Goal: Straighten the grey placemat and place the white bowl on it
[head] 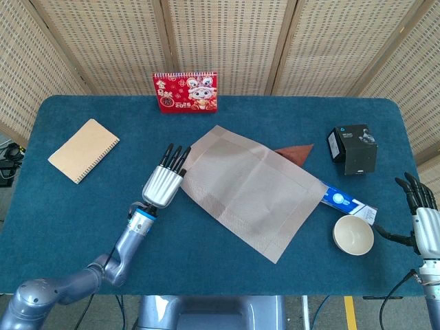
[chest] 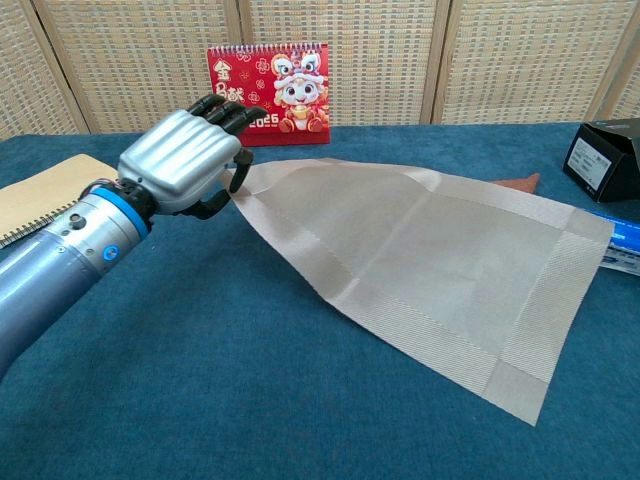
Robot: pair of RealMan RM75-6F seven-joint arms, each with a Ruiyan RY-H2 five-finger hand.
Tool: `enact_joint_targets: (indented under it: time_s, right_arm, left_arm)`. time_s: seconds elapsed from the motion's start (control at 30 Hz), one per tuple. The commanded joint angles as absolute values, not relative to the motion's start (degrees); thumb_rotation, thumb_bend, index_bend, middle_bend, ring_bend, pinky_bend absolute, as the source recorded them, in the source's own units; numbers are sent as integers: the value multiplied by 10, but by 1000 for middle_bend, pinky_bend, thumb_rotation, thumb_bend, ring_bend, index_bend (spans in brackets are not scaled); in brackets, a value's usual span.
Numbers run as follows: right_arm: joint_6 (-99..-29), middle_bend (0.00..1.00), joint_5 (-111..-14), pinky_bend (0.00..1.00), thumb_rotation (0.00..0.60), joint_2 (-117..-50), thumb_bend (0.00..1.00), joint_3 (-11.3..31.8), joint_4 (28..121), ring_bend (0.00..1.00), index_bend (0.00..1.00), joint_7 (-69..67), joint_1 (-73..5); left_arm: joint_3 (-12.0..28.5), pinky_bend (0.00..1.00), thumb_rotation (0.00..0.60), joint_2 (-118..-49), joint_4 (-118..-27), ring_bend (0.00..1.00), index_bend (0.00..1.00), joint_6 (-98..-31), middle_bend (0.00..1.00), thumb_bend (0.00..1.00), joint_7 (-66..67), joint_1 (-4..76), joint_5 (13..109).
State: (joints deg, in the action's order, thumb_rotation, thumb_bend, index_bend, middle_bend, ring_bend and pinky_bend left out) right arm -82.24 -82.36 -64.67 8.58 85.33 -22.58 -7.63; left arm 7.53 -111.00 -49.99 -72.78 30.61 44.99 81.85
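Note:
The grey placemat (head: 247,187) lies askew across the middle of the blue table (head: 75,227), its long side running from upper left to lower right. My left hand (head: 165,182) pinches the mat's left corner between thumb and fingers, and in the chest view that corner of the placemat (chest: 430,260) is raised off the cloth beside the left hand (chest: 185,160). The white bowl (head: 353,235) stands empty near the front right edge, off the mat. Just right of the bowl, my right hand (head: 421,220) hangs with fingers spread, holding nothing.
A red calendar (head: 185,91) stands at the back edge and a tan notebook (head: 83,150) lies at the left. A black box (head: 353,148) sits at the right. A blue-white packet (head: 347,203) and a brown triangular piece (head: 294,152) lie by the mat's right side.

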Motion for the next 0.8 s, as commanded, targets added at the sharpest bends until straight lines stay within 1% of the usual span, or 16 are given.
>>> enact_joint_targets:
  time_s: [0.03,0.33,0.8]
  right_arm:
    - [-823,0,-825,0,600,-647,150,85,855,0,134,-222,-76]
    - [-823,0,-829,0,600,-652,150,81,858,0,134,-209,-77]
    - [-834,0,-839,0,600,-651,150,77,870,0,135,-196,-73]
  left_arm:
    - [59,0,600,-1057,-568,0,562,-743,0,593,328,411,817]
    - [21,0,600,-977,-686,0,569,-757,0,594,356,356,821]
    - [-38,0,600,-896,-865,0,585,-759,0,600,372,292,832]
